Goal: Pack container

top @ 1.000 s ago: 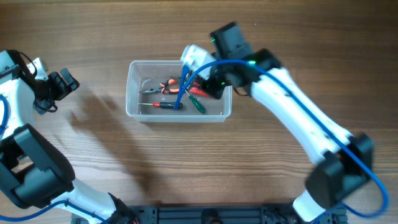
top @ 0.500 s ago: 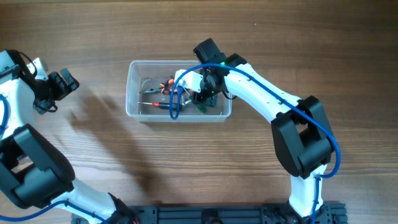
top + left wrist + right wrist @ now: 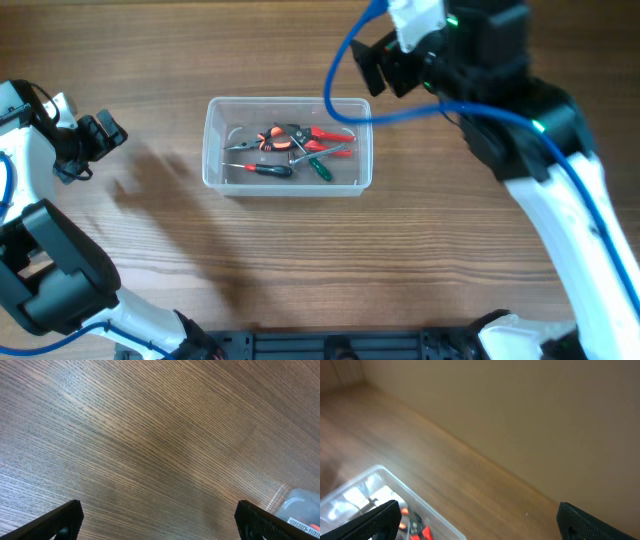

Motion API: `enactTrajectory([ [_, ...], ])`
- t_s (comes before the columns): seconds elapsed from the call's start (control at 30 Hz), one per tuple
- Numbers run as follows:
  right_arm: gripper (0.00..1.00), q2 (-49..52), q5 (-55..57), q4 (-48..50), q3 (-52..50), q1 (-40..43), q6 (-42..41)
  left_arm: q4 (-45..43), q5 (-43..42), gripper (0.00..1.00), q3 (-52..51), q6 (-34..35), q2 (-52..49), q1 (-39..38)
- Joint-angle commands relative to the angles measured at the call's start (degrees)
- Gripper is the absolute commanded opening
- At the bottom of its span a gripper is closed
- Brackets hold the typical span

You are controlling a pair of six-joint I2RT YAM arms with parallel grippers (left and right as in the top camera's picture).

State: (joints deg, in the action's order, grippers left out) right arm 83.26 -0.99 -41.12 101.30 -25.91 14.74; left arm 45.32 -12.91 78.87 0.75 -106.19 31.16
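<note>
The container (image 3: 213, 150) stands mid-table and holds red-handled pliers (image 3: 328, 134), a green screwdriver (image 3: 319, 169) and a black-handled screwdriver (image 3: 268, 170). Well apart at its left, the left gripper (image 3: 103, 131) is spread wide and empty. Beyond its far right corner the right gripper (image 3: 380, 68) hangs high, equally wide and empty. Packing seems nearly done; a next pick needs a tool, and none lies outside.

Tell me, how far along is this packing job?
Done: red-handled pliers, a green-handled screwdriver and a black-and-red screwdriver lie inside the clear plastic tub. In hand: nothing; the right pincer hangs open near the tub's far right corner, and the left pincer is open over the wooden table. Left: probably little, since no loose tools show outside the tub.
</note>
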Motion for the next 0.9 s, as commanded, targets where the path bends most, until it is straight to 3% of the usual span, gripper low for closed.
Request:
enactTrajectory([
  [0.0, 1.00, -3.7, 1.0, -0.1, 0.4, -0.4, -1.2, -0.1, -0.1, 1.00, 1.0, 0.1, -0.1, 0.2],
  [0.37, 1.00, -9.1, 8.4, -4.8, 0.4, 2.4, -2.3, -0.1, -0.1, 1.00, 1.0, 0.1, -0.1, 0.2],
  [0.53, 1.00, -18.8, -8.7, -2.5, -5.7, 18.4, -4.7, -0.2, -0.1, 1.00, 1.0, 0.1, -0.1, 0.2],
  [0.63, 1.00, -28.2, -16.1, 6.0, -19.5, 27.6, -4.7, -0.1, -0.1, 1.00, 1.0, 0.1, -0.1, 0.2],
  [0.87, 1.00, -49.8, -14.8, 27.3, -56.3, 29.3, -8.0, -0.1, -0.1, 1.00, 1.0, 0.1, -0.1, 0.2],
])
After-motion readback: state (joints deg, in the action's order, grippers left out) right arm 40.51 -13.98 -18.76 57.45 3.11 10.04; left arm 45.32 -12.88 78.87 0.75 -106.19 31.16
